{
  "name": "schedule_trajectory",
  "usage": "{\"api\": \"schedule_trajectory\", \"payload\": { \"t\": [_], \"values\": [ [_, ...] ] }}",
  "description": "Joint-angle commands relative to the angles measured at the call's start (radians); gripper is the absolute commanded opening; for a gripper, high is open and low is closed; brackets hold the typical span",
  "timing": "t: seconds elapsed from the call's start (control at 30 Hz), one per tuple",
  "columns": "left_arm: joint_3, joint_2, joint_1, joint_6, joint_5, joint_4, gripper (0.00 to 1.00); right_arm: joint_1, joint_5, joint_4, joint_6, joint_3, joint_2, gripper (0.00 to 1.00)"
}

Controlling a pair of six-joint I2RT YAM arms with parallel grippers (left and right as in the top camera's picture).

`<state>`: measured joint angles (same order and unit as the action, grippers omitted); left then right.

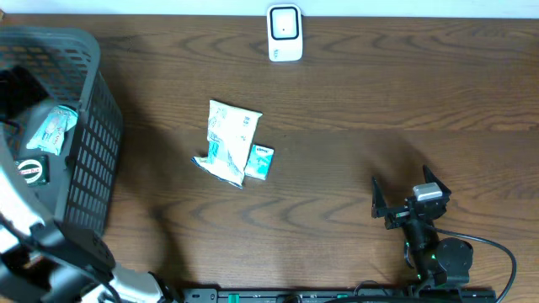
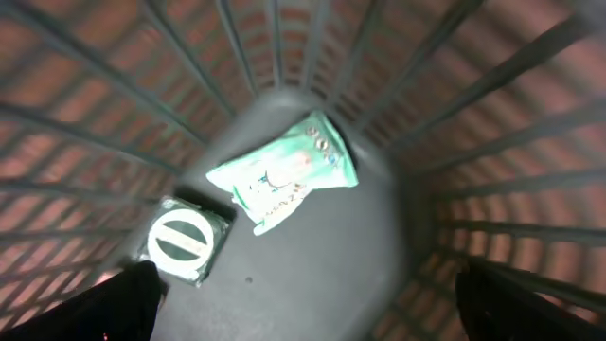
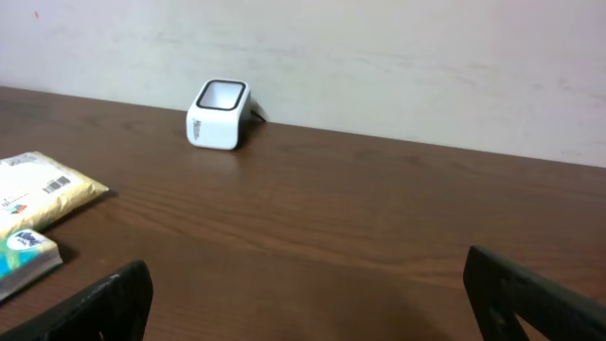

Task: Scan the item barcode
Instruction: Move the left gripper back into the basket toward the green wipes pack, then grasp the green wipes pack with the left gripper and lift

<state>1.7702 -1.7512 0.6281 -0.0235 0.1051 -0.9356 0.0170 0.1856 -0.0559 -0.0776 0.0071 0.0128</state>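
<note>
Both released: left claw (image 2: pixel 308 305) in dark mesh basket (image 1: pixel 88 160), green-white packet (image 2: pixel 284 170) straight below, axis diagonal; right claw (image 1: pixel 402 192) well apart.

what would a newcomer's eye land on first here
The dark basket at the table's left edge stands out, with a green packet and a round-labelled box on its floor. At mid-table lies a pale pouch with a small blue pack beside it on the right. A white scanner stands alone at the far edge.
</note>
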Motion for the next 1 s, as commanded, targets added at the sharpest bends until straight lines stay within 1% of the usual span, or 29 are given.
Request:
{"api": "schedule_trajectory", "payload": {
  "t": [0.0,0.17,0.2,0.53,0.67,0.8,0.97],
  "values": [
    [-0.053,-0.034,0.002,-0.117,-0.005,0.045,0.98,-0.010,0.000,-0.004,0.005,-0.002,-0.002,0.99],
    [-0.113,-0.097,0.002,-0.218,-0.004,0.128,0.98,-0.010,0.000,-0.005,0.005,-0.002,-0.002,0.99],
    [-0.117,-0.129,0.002,-0.257,-0.002,0.147,0.98,-0.010,0.000,-0.004,0.005,-0.002,-0.002,0.99],
    [-0.117,-0.305,0.001,-0.480,-0.001,0.233,0.98,-0.010,0.000,-0.004,0.005,-0.002,-0.002,0.99],
    [-0.117,-0.334,0.001,-0.523,-0.002,0.288,0.98,-0.010,0.000,-0.004,0.005,-0.002,-0.002,0.99],
    [-0.117,-0.346,0.001,-0.523,-0.001,0.341,0.98,-0.010,0.000,-0.004,0.005,-0.002,-0.002,0.99],
    [-0.117,-0.367,0.001,-0.523,-0.001,0.354,0.98,-0.010,0.000,-0.004,0.005,-0.002,-0.002,0.99]
  ]
}}
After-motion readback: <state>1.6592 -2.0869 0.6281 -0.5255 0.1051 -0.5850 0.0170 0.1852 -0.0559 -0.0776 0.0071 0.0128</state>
